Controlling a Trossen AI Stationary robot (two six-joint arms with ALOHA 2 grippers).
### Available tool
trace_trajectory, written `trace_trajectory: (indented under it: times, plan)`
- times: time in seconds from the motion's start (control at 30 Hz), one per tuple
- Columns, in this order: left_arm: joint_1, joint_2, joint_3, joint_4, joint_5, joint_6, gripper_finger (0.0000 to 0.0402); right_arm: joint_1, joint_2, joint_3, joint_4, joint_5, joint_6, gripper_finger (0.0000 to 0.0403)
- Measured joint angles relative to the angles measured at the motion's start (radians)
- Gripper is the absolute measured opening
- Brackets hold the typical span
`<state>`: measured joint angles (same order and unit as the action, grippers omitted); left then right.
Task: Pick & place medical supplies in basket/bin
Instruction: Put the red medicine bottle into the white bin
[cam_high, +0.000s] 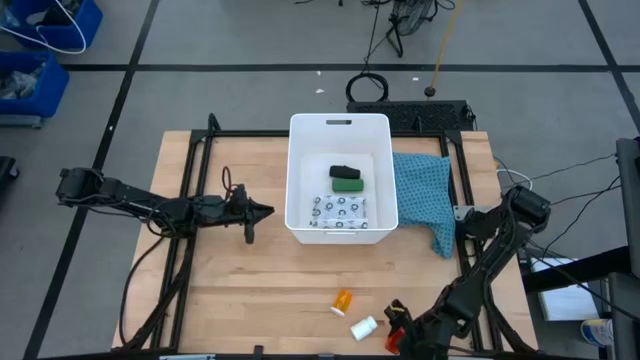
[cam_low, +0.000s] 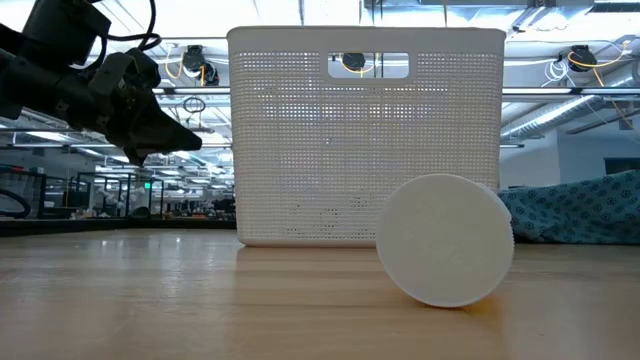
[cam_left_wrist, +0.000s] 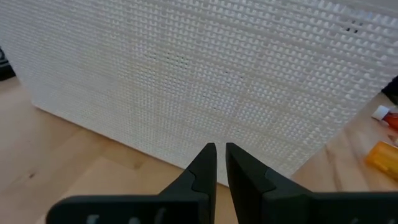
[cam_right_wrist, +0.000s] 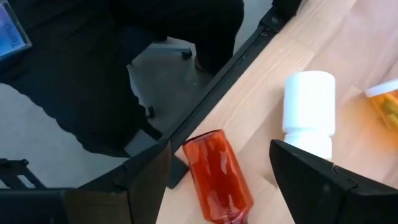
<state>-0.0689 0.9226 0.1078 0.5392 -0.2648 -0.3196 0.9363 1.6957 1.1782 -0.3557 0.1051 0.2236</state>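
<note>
Two open fingers of the right gripper (cam_right_wrist: 217, 180) straddled the red bottle (cam_right_wrist: 217, 177) at lower right; the left gripper (cam_high: 262, 211) was nearly shut beside the tub (cam_high: 300, 180).

Teal-blue cloth (cam_high: 424, 190), blue bins (cam_high: 40, 50)

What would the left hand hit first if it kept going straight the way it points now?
Most likely the long side wall of the white tub. The left hand, fingers nearly shut and empty, points at that wall, with only bare tabletop between them.
</note>
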Motion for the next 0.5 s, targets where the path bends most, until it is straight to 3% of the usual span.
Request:
trace_trajectory:
  times: [0.5]
  plan:
    - [0.000,0.000,0.000,0.011,0.002,0.037,0.0037,-0.005,0.009,0.000,0.091,0.032,-0.013,0.0268]
